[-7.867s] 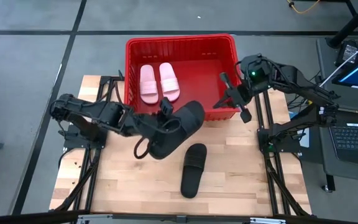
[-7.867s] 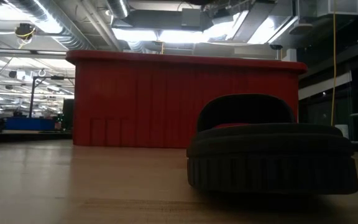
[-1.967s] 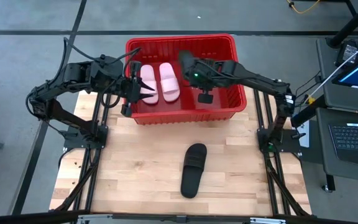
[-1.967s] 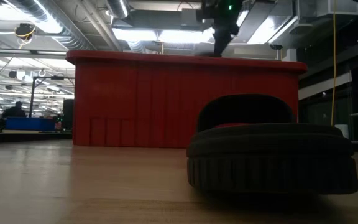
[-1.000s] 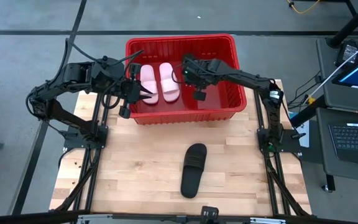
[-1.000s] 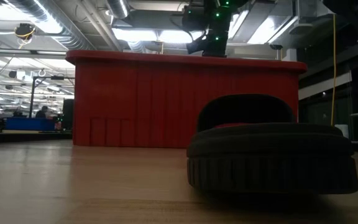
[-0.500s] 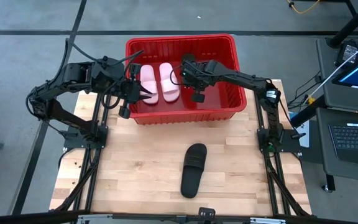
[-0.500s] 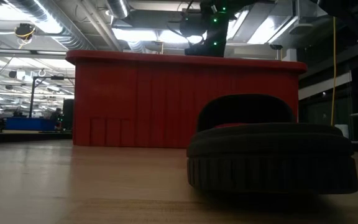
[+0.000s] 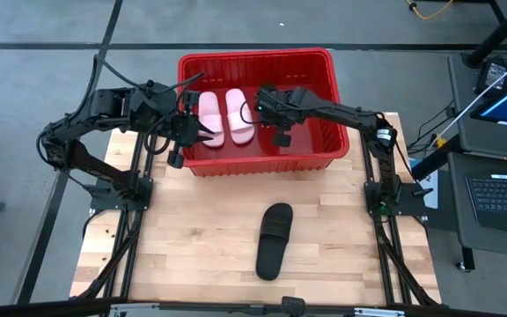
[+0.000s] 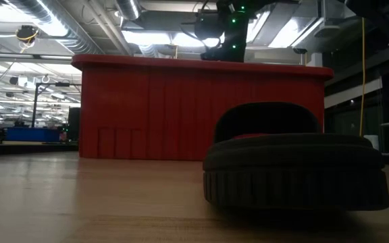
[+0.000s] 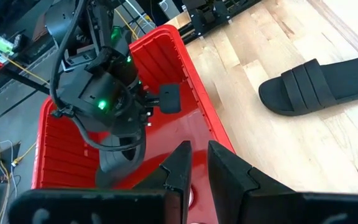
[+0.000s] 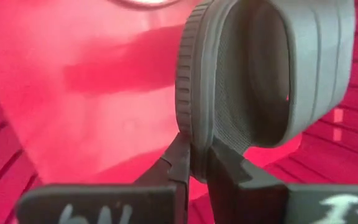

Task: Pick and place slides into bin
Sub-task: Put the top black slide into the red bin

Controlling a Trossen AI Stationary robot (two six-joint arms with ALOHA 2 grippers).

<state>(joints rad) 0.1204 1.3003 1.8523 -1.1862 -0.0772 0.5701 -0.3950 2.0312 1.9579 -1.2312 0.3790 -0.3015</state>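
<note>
The red bin (image 9: 253, 55) stands at the table's far edge with two pale pink slides (image 9: 225, 116) lying side by side on its floor at the left. My right gripper (image 9: 280, 134) reaches down into the bin's middle, shut on a black slide (image 11: 120, 158) that my arm hides in the high view. Another black slide (image 9: 274, 239) lies flat on its sole on the wooden table, nearer the front. My left gripper (image 9: 201, 133) hovers at the bin's left wall, slightly open, with nothing between its fingers. My right gripper pinches the black slide's sole at its ribbed edge (image 12: 194, 146) between the two fingers, one on each face of the sole. The fingers come from above, pointing steeply down. The slide hangs below them, strap (image 12: 319, 56) farthest from the fingers. Whether its lower end touches the bin's floor cannot be told.
The bin's right half (image 9: 311, 106) shows bare red floor. In the low view the bin's near wall (image 10: 181, 111) rises behind the black slide on the table (image 10: 296, 165). A laptop (image 9: 500, 189) sits beyond the table's right edge.
</note>
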